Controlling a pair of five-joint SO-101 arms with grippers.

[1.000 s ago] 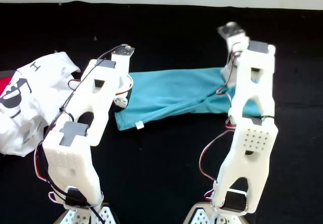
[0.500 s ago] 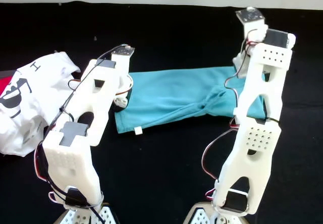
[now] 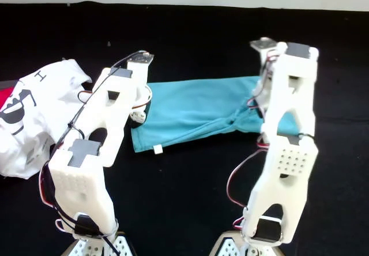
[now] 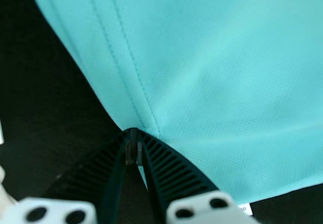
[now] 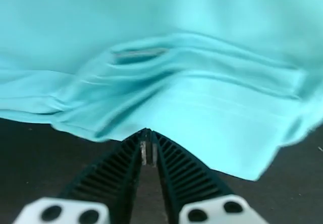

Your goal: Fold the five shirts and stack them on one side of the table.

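Right arm (image 3: 285, 152): lower and drawn in from its raised, stretched-out pose of half a second ago, now close to where it stood a second ago. Left arm (image 3: 95, 152): unchanged. Teal shirt (image 3: 196, 109): barely shifted.

1. Left hand (image 4: 132, 153). Fingers pressed together at the tips, pinching the teal shirt's stitched edge, which draws to a point where they meet. From above, it sits at the shirt's left end.

2. Right hand (image 5: 147, 153). Fingers narrowed to touching, tips right at the shirt's edge; I cannot tell whether any cloth is caught between them. Beyond the tips the cloth lies in soft ridges and folds.

3. Teal shirt. Lies flat on the black surface (image 3: 190, 37) between the two arms. Its long axis runs left to right across the surface, slightly tilted so the left end sits nearer the arm bases. The left end is a straight edge, with a small white tag (image 3: 156, 149) at its near corner. The right end is gathered, with a crease running toward it, and is partly hidden behind the right arm.

4. White shirt (image 3: 34, 117). Black print, crumpled in a heap at the surface's left side, just beside the left arm and apart from the teal one.
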